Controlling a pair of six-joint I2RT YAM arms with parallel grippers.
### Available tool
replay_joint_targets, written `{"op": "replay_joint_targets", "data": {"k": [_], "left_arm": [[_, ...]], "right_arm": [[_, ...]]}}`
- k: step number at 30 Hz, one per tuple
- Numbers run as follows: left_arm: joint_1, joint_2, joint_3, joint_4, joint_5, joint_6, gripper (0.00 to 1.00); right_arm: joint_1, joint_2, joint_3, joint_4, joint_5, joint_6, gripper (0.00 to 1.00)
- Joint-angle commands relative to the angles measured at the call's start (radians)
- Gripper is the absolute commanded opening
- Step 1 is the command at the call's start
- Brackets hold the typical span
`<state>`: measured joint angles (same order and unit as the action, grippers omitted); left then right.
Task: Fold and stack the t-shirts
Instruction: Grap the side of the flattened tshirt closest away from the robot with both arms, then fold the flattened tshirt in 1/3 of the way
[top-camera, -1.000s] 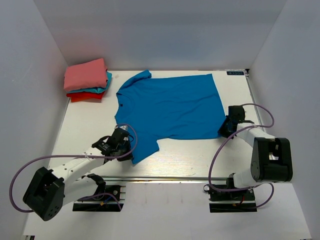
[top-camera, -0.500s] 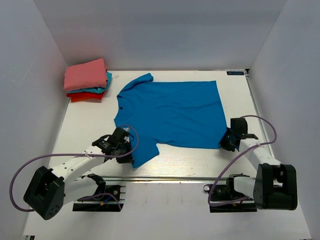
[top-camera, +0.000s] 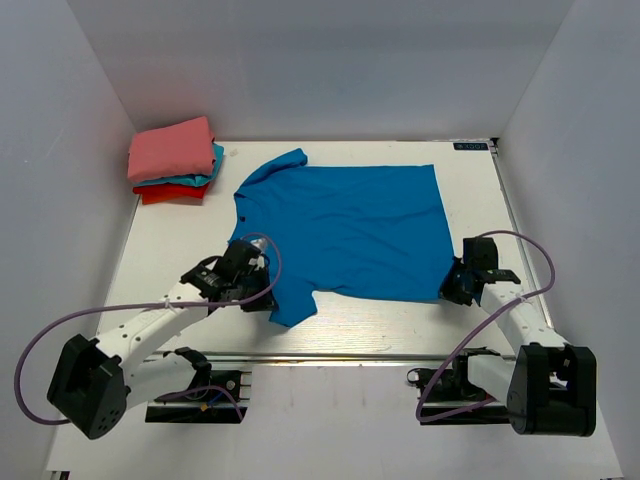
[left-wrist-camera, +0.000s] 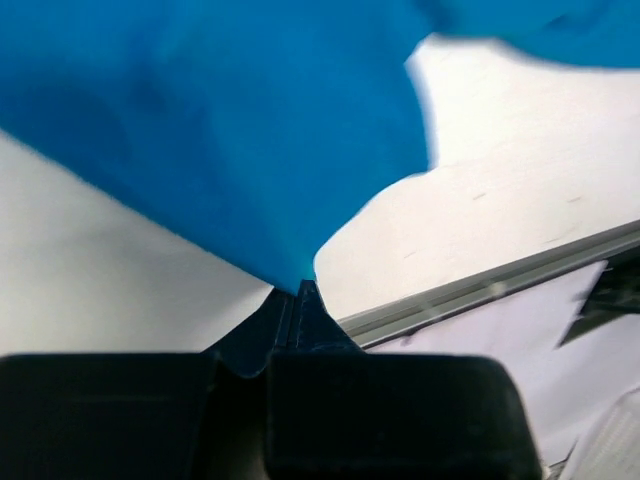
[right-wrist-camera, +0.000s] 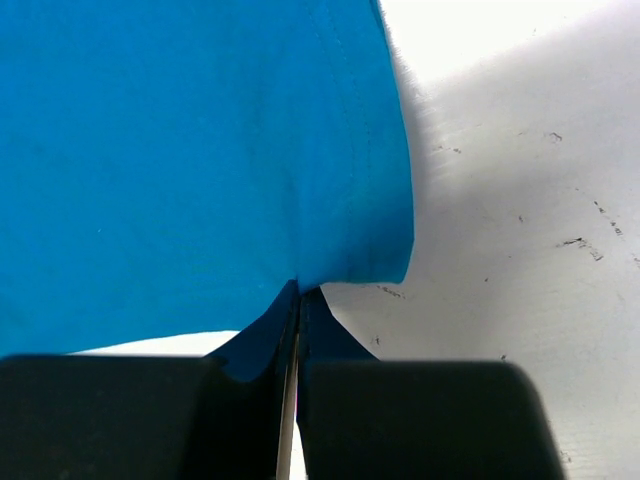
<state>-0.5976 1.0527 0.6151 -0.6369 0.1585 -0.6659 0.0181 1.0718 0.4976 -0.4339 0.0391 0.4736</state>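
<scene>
The t-shirt (top-camera: 345, 225) is azure-blue, the pile (top-camera: 172, 152) salmon-pink, teal, red.

Left hand (left-wrist-camera: 297, 298), right hand (right-wrist-camera: 299, 298) seemingly clamped.

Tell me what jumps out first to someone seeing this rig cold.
The blue t-shirt spread flat across the middle of the table dominates the top view. The left gripper is shut on its near sleeve, and the right gripper is shut on its near hem corner. At the far left corner sits a folded pile, salmon-pink on top of teal and red.
</scene>
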Motion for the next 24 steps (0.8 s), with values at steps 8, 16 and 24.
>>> {"op": "replay_joint_targets", "data": {"k": [8, 16, 24], "left_arm": [[0.012, 0.163, 0.234, 0.111, -0.037, -0.020, 0.00], [0.059, 0.352, 0.471, -0.046, -0.205, -0.083, 0.00], [0.176, 0.470, 0.594, -0.009, -0.214, -0.098, 0.00]], "right_arm": [[0.006, 0.103, 0.171, 0.011, -0.062, -0.084, 0.00], [0.005, 0.255, 0.321, 0.000, -0.059, -0.107, 0.00], [0.003, 0.390, 0.484, -0.026, -0.058, -0.141, 0.00]]}}
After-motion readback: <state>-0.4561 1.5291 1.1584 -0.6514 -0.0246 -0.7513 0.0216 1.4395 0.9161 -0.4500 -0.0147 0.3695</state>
